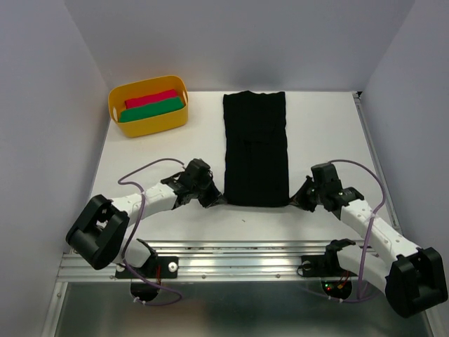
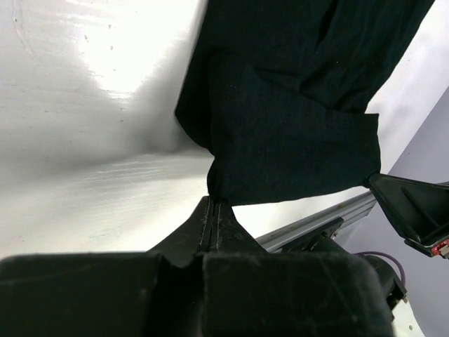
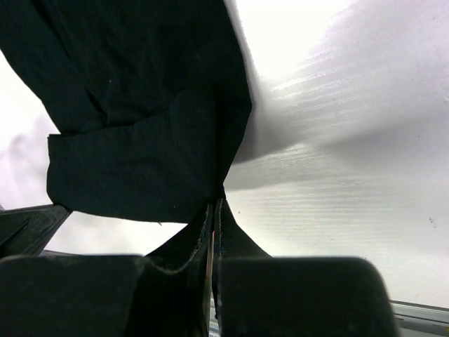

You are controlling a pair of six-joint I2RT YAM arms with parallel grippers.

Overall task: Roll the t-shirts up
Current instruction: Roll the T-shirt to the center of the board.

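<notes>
Top external: you have one black t-shirt [image 1: 255, 147], folded to a long strip, lying flat mid-tabletop [image 1: 161, 151]. Your left gripper [image 1: 214, 200] sits at its near left corner and your right gripper [image 1: 298, 201] at its near right corner. A yellow tub [image 1: 149, 105], far left, holds a red roll [image 1: 151, 97] and a green roll [image 1: 151, 110]. Left wrist: left gripper [image 2: 214, 208] pressed together, pinching the t-shirt [image 2: 280, 133] corner. Right wrist: right gripper [image 3: 216, 209] pressed together, pinching the t-shirt [image 3: 140, 105] corner.
</notes>
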